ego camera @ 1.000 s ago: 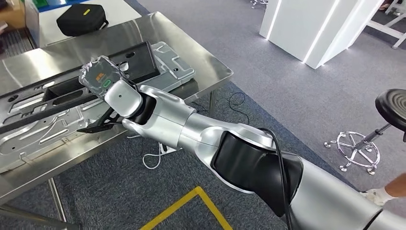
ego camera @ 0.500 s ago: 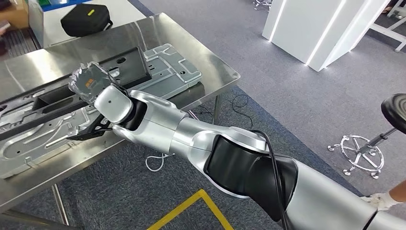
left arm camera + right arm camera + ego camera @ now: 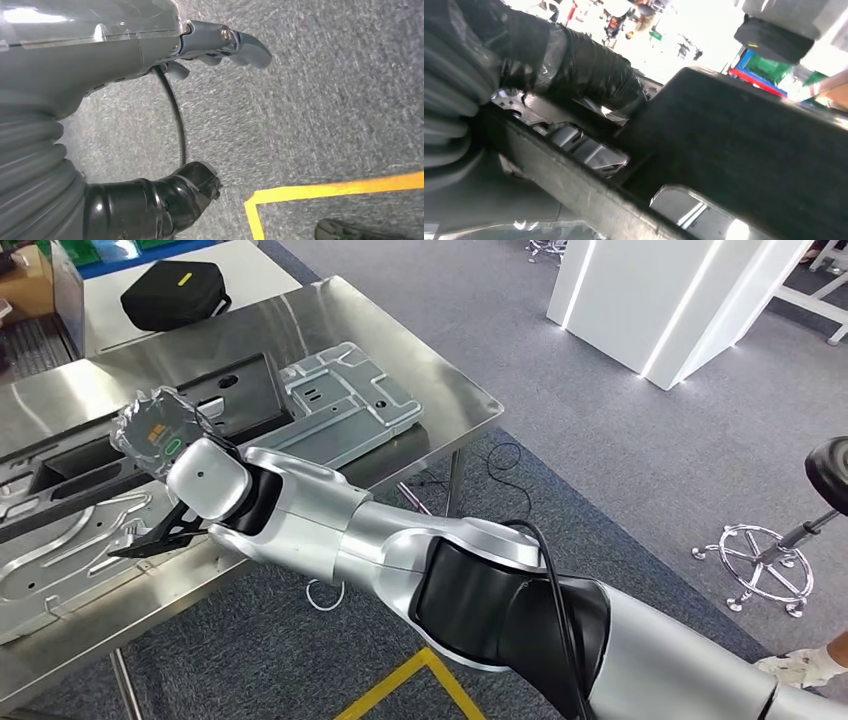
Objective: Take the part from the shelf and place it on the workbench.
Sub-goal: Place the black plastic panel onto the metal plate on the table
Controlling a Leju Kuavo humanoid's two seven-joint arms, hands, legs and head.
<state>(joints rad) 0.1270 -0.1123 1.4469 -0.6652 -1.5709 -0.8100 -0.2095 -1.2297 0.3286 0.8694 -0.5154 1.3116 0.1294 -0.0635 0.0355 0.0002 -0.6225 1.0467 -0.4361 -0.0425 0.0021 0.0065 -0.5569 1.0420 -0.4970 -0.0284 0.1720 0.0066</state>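
Nearest to us, our left hand [image 3: 220,47] hangs over the grey carpet [image 3: 325,110]; its black-wrapped thumb and grey fingers lie apart with nothing between them, and a yellow floor line [image 3: 320,192] runs below it.

Our silver right arm [image 3: 400,550] reaches forward and leftward from the lower right of the head view to the stainless-steel workbench [image 3: 420,360]. At its end our right hand [image 3: 160,435], wrapped in a clear plastic cover with an orange and green label, is over the bench's near half. In the right wrist view the dark thumb is curled around the edge of a long black moulded plastic part [image 3: 744,150], which looks like a grip, though we cannot tell how firmly it holds.

That part [image 3: 235,390] lies lengthwise across the workbench, on top of a flat grey stamped metal panel [image 3: 345,405] that spreads beneath it and sticks out toward the bench's right corner. A thin dark bracket [image 3: 150,540] juts from under the wrist over the bench's front edge.

Further off, a black zipped pouch [image 3: 170,295] sits on a white table [image 3: 250,260] beyond the bench. To the right stand a white lit pillar [image 3: 660,300] and a black round stool on a chrome base [image 3: 770,550], with a person's foot [image 3: 810,665] at the lower right edge.
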